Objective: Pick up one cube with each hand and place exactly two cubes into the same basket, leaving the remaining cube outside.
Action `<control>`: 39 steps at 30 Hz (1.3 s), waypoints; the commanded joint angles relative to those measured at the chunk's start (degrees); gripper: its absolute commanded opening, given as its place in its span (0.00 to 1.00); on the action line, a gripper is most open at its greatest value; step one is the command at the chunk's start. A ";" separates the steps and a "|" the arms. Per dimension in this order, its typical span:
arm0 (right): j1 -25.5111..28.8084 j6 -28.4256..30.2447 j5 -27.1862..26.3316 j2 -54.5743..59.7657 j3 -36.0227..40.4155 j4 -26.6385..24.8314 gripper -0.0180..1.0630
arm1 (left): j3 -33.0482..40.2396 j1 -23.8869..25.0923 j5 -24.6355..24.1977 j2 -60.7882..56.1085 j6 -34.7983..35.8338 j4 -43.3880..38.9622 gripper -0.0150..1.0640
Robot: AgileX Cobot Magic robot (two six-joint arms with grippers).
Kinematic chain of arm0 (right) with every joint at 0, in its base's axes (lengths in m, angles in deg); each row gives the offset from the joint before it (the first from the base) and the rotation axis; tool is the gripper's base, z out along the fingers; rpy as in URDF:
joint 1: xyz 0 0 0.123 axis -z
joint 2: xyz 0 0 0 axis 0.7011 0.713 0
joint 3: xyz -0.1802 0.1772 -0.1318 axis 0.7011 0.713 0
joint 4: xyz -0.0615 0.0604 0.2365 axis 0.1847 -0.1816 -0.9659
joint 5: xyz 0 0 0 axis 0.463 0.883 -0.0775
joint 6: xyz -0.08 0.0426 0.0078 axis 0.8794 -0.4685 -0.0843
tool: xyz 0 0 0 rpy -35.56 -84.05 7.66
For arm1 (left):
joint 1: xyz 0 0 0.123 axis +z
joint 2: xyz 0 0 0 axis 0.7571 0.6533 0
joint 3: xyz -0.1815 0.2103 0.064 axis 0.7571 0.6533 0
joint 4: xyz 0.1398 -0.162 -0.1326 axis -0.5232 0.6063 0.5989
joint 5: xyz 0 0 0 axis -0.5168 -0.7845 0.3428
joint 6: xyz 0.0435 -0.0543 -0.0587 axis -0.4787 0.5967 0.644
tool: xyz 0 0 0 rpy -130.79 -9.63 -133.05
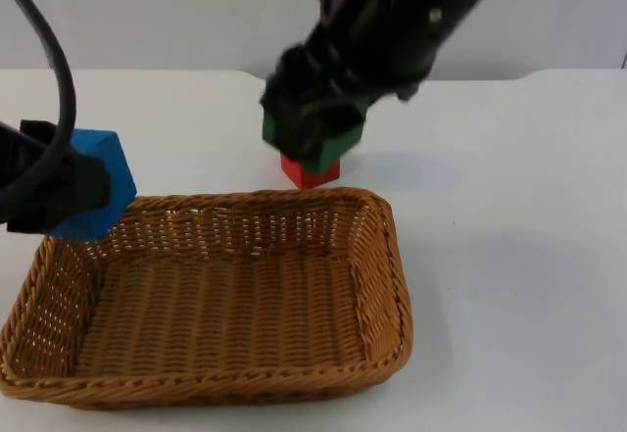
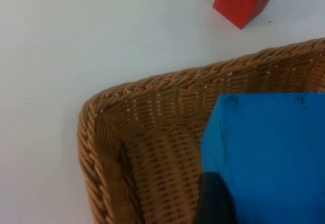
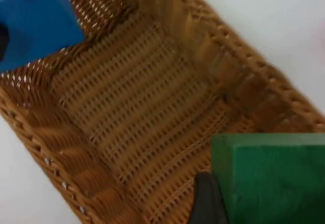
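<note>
Cubes first: the blue cube [image 1: 93, 182] hangs pinched in the left gripper [image 1: 69, 185] above the basket's far-left corner, and the green cube [image 1: 318, 138] is clamped in the right gripper [image 1: 312, 119], held up above the table just beyond the basket's far rim. The red cube [image 1: 311, 171] sits on the table right under the green one, just outside that far rim, and that is the one meant to stay out.

The basket [image 1: 387, 256] is wicker, wide and shallow, with nothing in it yet. From the left wrist camera the blue cube [image 2: 269, 153] overlaps the corner wall of the basket [image 2: 101, 132], with the red cube [image 2: 244, 0] on the bare table beyond. The right wrist camera looks past the green cube [image 3: 271, 176] down onto the woven floor of the basket [image 3: 132, 102], with the blue cube [image 3: 35, 21] at the far corner.

To my eye both cubes still want carrying further in over the floor before letting go; dropped where they are, the blue one could catch the rim and the green one would land on the red. I'd lower each close to the weave so they don't bounce, and keep the two arms well apart. The white table [image 1: 509, 207] is otherwise bare around the basket.
</note>
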State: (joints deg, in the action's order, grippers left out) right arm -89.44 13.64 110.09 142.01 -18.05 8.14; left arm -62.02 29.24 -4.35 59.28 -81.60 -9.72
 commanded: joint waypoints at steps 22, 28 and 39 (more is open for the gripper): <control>-0.32 13.67 -6.07 10.54 3.55 -7.43 0.02 | 0.28 -5.28 12.00 16.89 -0.15 -0.26 0.01; -0.32 13.67 -8.24 12.38 3.55 -7.17 0.02 | 0.28 -5.28 14.76 21.32 -0.15 -0.26 0.01; -0.32 14.13 -11.79 14.70 3.59 -6.31 0.06 | 0.28 -5.28 18.31 26.48 -0.37 -0.26 0.01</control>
State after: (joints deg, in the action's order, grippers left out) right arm -89.44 27.25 99.30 156.93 -14.56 1.71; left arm -61.88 24.26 12.72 85.69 -81.93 -9.85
